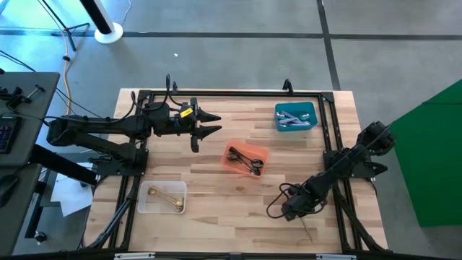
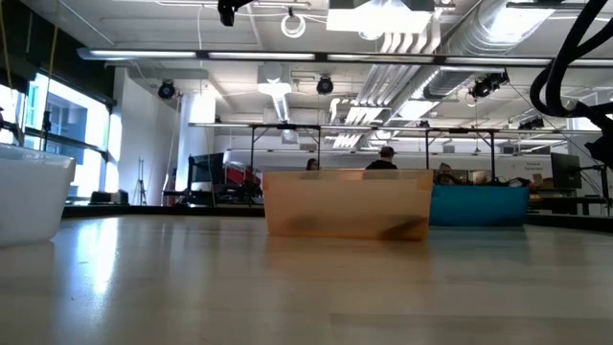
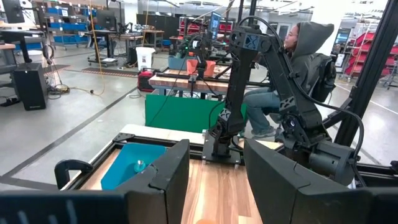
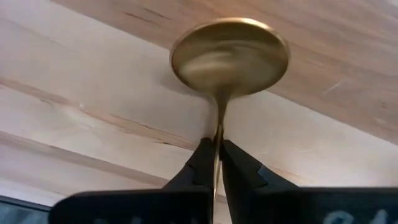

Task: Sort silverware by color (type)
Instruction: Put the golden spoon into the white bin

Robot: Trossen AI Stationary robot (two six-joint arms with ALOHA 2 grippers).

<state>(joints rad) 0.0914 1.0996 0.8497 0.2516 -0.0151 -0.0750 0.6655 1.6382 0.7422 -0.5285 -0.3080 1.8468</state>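
Observation:
A gold spoon (image 4: pixel 229 59) lies on the wooden table near its near right corner, with my right gripper (image 4: pixel 217 144) (image 1: pixel 291 211) shut on it from above. My left gripper (image 1: pixel 213 123) hangs open and level over the far left of the table, touching nothing. A blue bin (image 1: pixel 296 117) holds silver pieces. Black pieces lie in an orange bin (image 1: pixel 245 159), and gold pieces in a clear bin (image 1: pixel 162 197). My right gripper pinches the gold spoon's thin handle (image 4: pixel 217 127) between its two fingertips, just behind the bowl. The fingers come steeply from above, slanting down. The round bowl (image 4: pixel 230 56) sits against the wood, its shadow close beneath it.
The three bins stand apart: blue at the far right, orange (image 2: pixel 345 203) in the middle, clear at the near left. A black frame (image 1: pixel 328 144) runs around the table. Bare wood lies between the orange bin and my right gripper. A person sits beyond the table's right end.

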